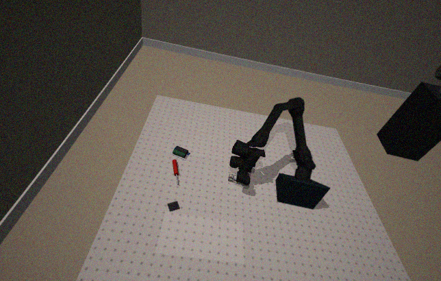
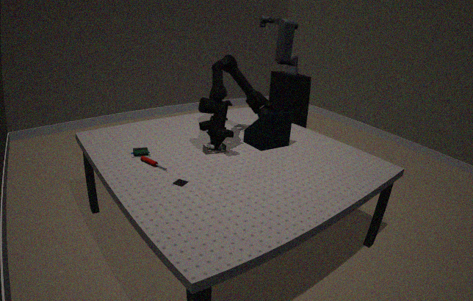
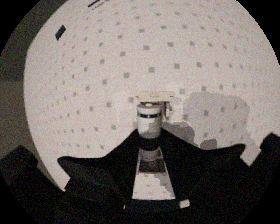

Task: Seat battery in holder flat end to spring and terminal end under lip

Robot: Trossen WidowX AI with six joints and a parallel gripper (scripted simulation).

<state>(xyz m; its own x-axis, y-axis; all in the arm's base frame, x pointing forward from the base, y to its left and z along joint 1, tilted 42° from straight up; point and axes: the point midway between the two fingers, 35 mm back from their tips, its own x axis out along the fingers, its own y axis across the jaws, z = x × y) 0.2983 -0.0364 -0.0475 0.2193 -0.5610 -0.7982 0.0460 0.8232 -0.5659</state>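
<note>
The battery [image 3: 149,123] is a white cylinder with a dark band near its far end and a dark section between the fingers. My gripper [image 1: 242,180] [image 2: 217,146] [image 3: 148,131] points down and is shut on the battery. The holder [image 1: 231,179] [image 2: 208,150] [image 3: 163,94] is a small pale frame on the table, below and around the battery. In the wrist view the battery's far end is close to the holder's far end wall. The fingers hide the near part of the holder; whether the battery lies fully down, and the spring contact, cannot be told.
On the perforated white table [image 1: 208,223] [image 2: 268,194] are a green and black object [image 1: 181,151] [image 2: 140,151], a red-handled screwdriver [image 1: 175,167] [image 2: 149,161] and a small dark square [image 1: 173,205] [image 2: 180,182], all away from the holder.
</note>
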